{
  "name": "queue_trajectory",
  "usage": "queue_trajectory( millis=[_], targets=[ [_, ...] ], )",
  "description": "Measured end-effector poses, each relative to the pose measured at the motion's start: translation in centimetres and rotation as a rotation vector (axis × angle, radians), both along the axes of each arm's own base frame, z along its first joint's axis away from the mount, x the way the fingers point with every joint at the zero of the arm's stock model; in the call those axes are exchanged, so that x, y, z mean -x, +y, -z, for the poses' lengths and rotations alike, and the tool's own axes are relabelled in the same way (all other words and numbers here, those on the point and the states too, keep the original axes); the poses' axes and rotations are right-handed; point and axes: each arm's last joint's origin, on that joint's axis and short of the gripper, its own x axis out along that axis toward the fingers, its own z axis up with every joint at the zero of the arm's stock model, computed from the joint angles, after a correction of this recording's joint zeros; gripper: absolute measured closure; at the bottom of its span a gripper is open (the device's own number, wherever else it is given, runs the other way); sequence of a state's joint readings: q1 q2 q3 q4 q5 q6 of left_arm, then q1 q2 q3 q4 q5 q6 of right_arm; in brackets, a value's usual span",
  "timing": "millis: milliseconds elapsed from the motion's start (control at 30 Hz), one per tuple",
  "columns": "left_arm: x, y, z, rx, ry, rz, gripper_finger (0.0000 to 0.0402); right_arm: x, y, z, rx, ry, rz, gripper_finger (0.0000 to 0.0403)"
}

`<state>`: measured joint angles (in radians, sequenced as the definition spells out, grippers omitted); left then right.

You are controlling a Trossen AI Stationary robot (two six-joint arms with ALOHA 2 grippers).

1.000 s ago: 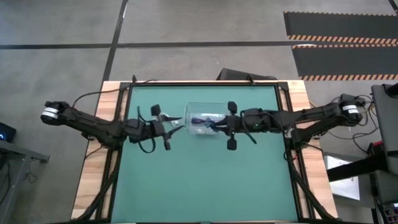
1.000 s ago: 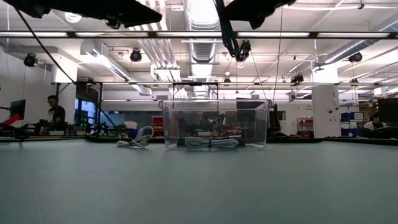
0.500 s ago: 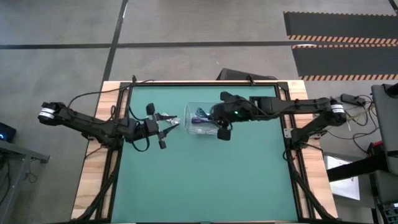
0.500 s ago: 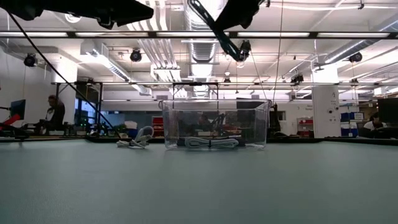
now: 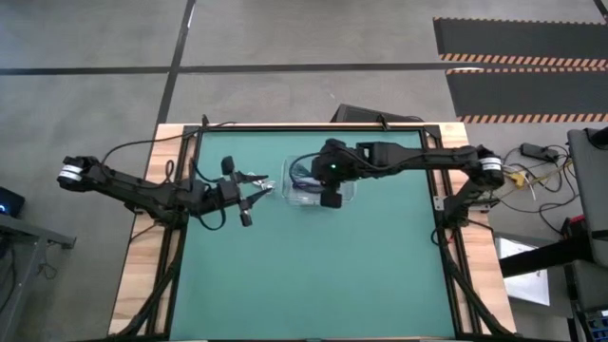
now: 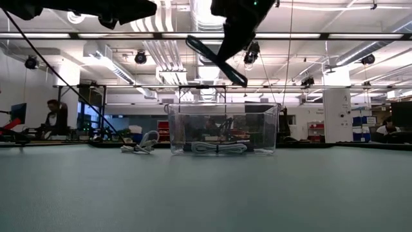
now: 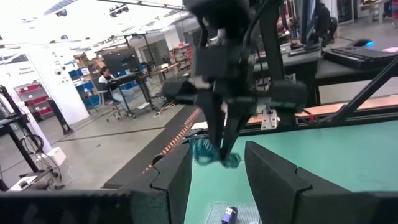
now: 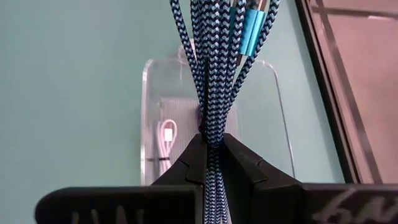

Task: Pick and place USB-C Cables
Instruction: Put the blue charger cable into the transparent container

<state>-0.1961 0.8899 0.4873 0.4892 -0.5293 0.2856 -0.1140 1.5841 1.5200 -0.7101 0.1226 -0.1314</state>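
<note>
Right hand (image 5: 326,171), clenched on a blue braided USB-C cable (image 8: 214,68), hung directly over the clear plastic bin (image 5: 317,183) near the far middle of the green bench (image 5: 313,275). Seen from that arm's wrist, the folded bundle ran lengthwise straight out from between the closed fingers, its teal plug (image 8: 252,25) at the far end, with the bin's open mouth lying right behind it. That alignment looked like the relation the coming move turned on: judged from the overhead view, a release would send the cable down into the bin, though the bench-level view showed the hand well above the bin's rim.

Inside the bin, a white USB-C cable (image 8: 165,134) lay coiled on the floor beside a dark purple-blue one (image 8: 180,112); from bench level a pale bundle (image 6: 219,147) rested flat along the bin's bottom.

Left hand (image 5: 255,186) waited just beside the bin, on its left in the overhead view, fingers parted and holding nothing, pointed toward the container. Another pale cable (image 6: 143,143) sat on the bench just outside the bin on that same side, nearer to the left hand than to the right, and appeared to be the one piece not yet put away.
</note>
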Motion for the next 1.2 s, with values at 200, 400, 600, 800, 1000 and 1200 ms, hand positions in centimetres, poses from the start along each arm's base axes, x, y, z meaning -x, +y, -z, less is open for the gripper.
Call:
queue_trajectory(
  millis=[200,400,600,800,1000,1200],
  targets=[
    [0.2,0.0,-0.1,0.003,-0.008,0.004,0.0269,-0.7,-1.3,1.5,0.003,0.05,0.022,0.0385],
    [0.2,-0.1,-0.1,0.003,-0.008,0.007,0.0269,-1.0,-2.4,2.9,-0.004,0.101,0.046,0.0385],
    [0.2,-0.1,-0.1,0.002,-0.005,0.007,0.0269,-1.3,-3.2,3.9,-0.007,0.134,0.059,0.0385],
    [0.2,-0.1,0.0,0.002,-0.002,0.008,0.0269,-1.5,-3.8,5.1,-0.015,0.184,0.071,0.0385],
    [0.2,-0.1,0.0,0.001,0.0,0.008,0.0269,-1.8,-4.3,6.3,-0.021,0.223,0.081,0.0385],
    [0.6,0.0,0.5,0.006,0.066,0.009,0.0269,-2.2,-4.8,7.8,-0.022,0.267,0.078,0.0385]
  ],
)
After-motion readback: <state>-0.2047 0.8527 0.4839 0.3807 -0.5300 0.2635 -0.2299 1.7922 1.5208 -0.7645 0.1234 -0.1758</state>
